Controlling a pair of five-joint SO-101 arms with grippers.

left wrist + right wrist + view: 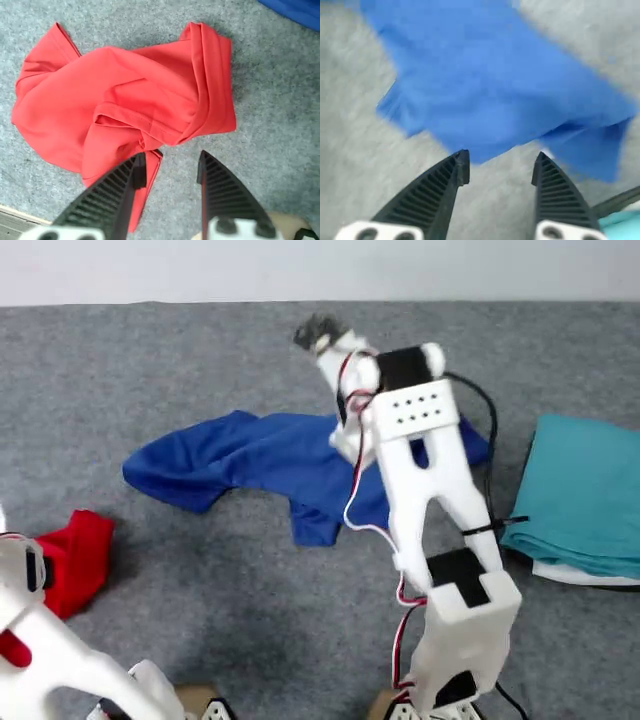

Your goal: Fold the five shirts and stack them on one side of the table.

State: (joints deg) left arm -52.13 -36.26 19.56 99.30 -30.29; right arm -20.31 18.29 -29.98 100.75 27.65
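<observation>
Roughly, the job is sitting near its middle. The right tool (502, 160) is hanging with its jaws standing wide apart and nothing between them. The blue shirt (495, 90) is lying spread and rumpled on the grey desk (150, 360), just ahead of and below that tool's fingertips. The left tool (172, 162) is likewise gaping, gripping nothing. The red shirt (125, 105) is lying in a crumpled heap directly in front of it, with one loose edge reaching under one of its fingers.

Off to the right tool's outer side, well apart from the blue shirt, a teal shirt (585, 490) is resting folded. A white layer (570, 573) is peeking out beneath it, which I am taking for another folded shirt, though I cannot be sure.

So a stack seems to be starting on that side, while the blue and red shirts are both waiting to be flattened, folded and carried over. The blue one is looking like the piece in hand.
</observation>
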